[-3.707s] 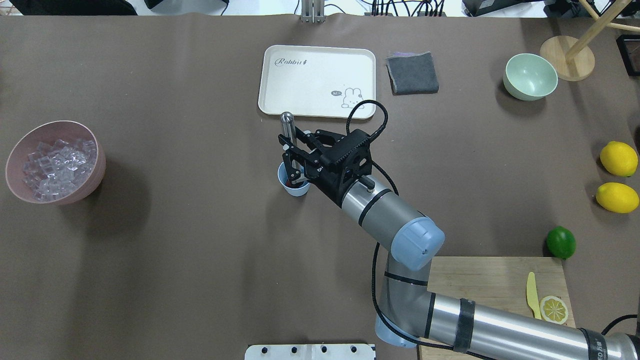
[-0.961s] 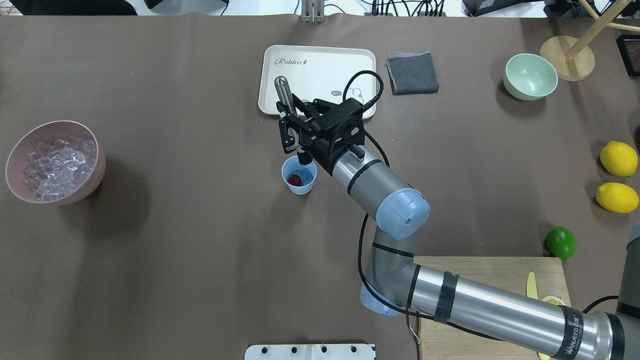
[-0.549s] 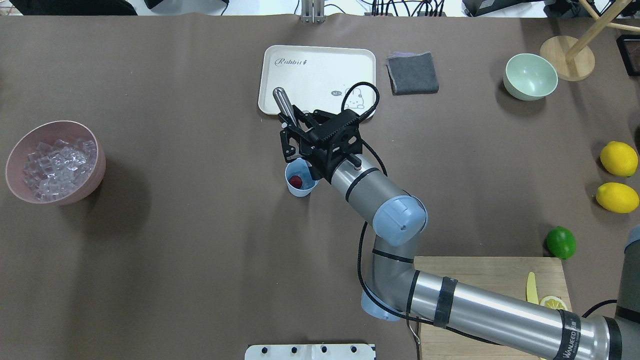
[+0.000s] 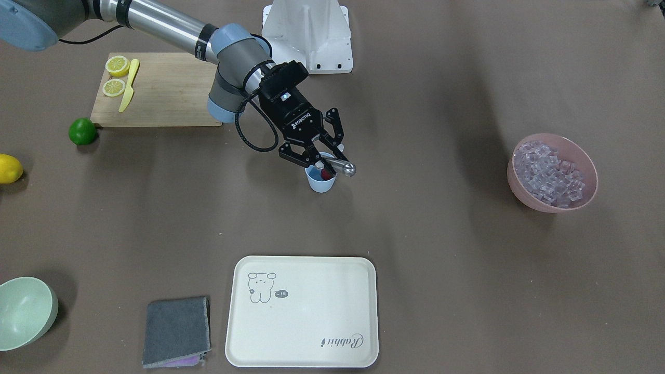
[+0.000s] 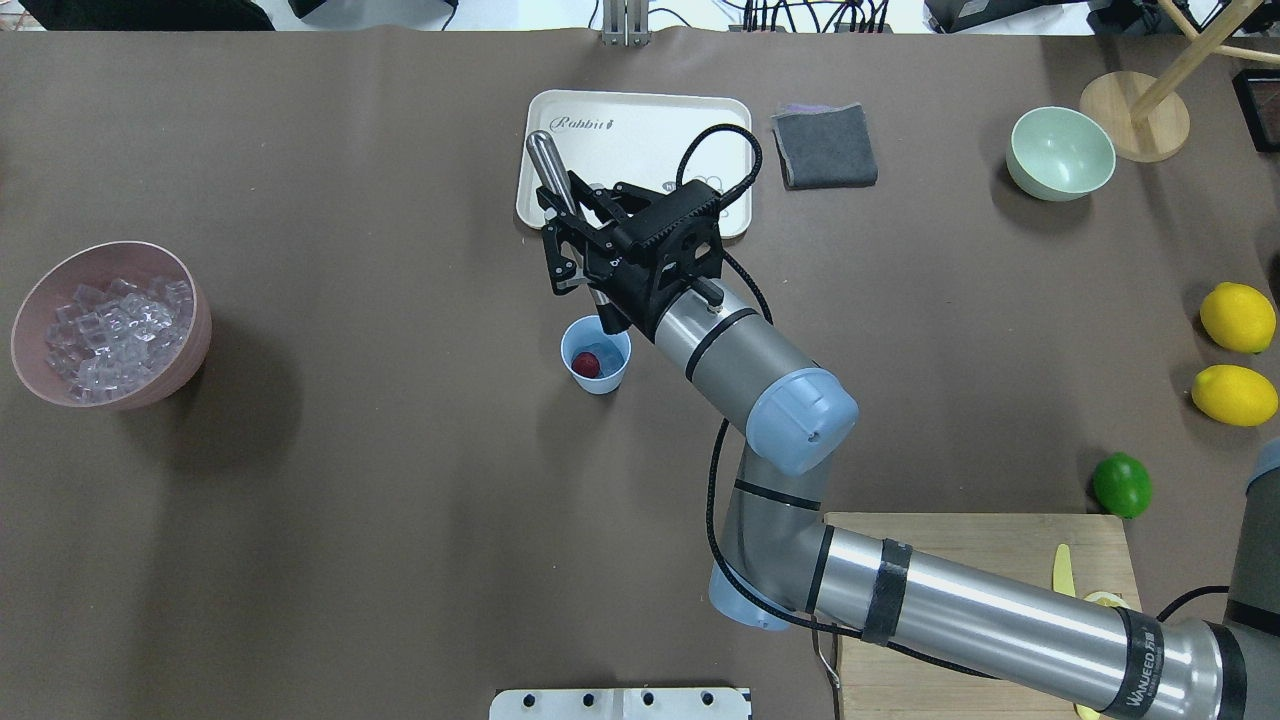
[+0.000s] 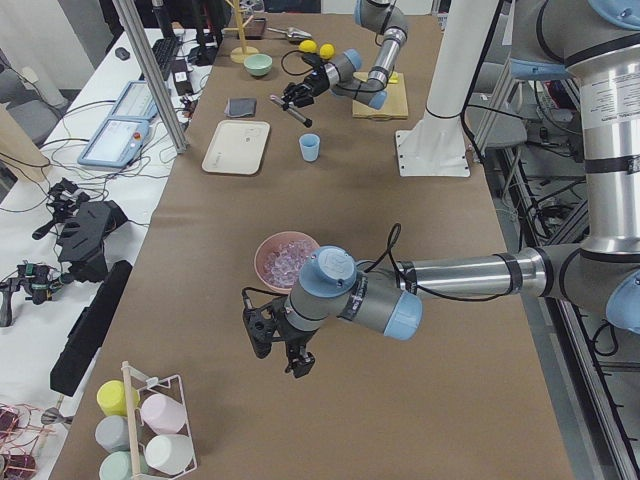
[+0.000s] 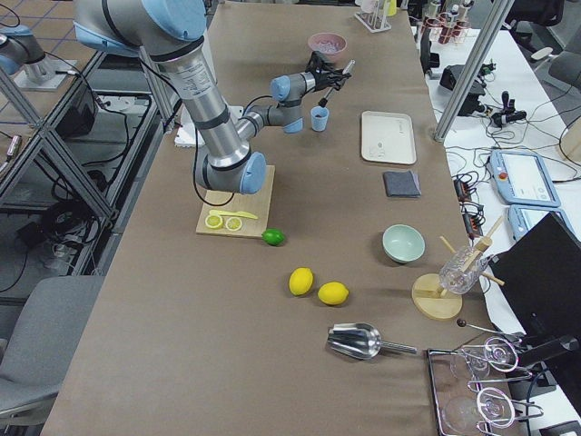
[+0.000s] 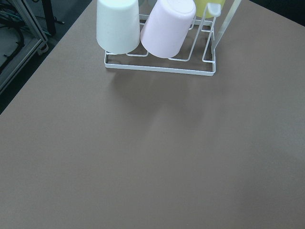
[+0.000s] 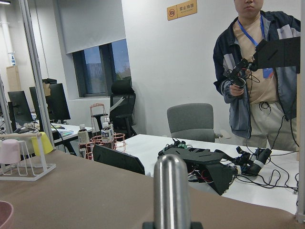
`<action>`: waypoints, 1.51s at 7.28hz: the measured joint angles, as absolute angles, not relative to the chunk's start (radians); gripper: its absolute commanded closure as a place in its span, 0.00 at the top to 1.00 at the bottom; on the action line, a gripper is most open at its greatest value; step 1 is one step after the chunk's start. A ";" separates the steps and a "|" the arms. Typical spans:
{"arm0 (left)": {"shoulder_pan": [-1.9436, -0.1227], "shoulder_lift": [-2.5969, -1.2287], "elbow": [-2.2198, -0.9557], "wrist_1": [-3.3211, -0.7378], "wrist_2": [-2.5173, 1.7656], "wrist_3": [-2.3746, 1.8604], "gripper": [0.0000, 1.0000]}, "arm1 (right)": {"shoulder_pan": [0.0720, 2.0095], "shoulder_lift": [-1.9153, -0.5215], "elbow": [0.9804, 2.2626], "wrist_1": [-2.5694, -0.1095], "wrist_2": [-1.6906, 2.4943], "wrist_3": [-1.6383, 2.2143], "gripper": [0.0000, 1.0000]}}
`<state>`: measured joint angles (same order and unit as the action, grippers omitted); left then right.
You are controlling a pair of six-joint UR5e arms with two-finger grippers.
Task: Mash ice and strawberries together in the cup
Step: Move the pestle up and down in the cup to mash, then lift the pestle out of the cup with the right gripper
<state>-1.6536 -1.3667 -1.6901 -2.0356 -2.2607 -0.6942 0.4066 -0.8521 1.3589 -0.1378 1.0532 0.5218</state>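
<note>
The light-blue cup (image 5: 596, 368) stands mid-table with a red strawberry (image 5: 586, 364) inside it, and both show again as cup (image 4: 321, 182) and strawberry (image 4: 326, 175). My right gripper (image 5: 572, 238) is shut on a steel muddler (image 5: 548, 170), held tilted. The muddler's black tip hangs just above the cup's far rim. Its rounded top shows at the bottom centre of the right wrist view as the muddler (image 9: 171, 191). Ice (image 5: 110, 325) fills the pink bowl (image 5: 190, 350) at far left. My left gripper (image 6: 280, 345) shows only in the exterior left view, near that bowl, and is open.
A cream tray (image 5: 640, 130) lies just beyond the right gripper, with a grey cloth (image 5: 825, 145) and a pale green bowl (image 5: 1060, 152) to its right. Lemons (image 5: 1237, 317), a lime (image 5: 1121, 484) and a cutting board (image 5: 990, 560) sit at right. A cup rack (image 8: 157, 33) is ahead of the left wrist.
Half a second ago the muddler's tip was down in the cup; now the right gripper has lifted it out and back toward the tray. The cup shifted slightly.
</note>
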 measured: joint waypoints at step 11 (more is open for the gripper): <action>-1.654 -1.370 -1.673 -2.036 -2.259 -0.689 0.97 | 0.367 -0.761 1.200 -0.138 1.036 0.526 0.00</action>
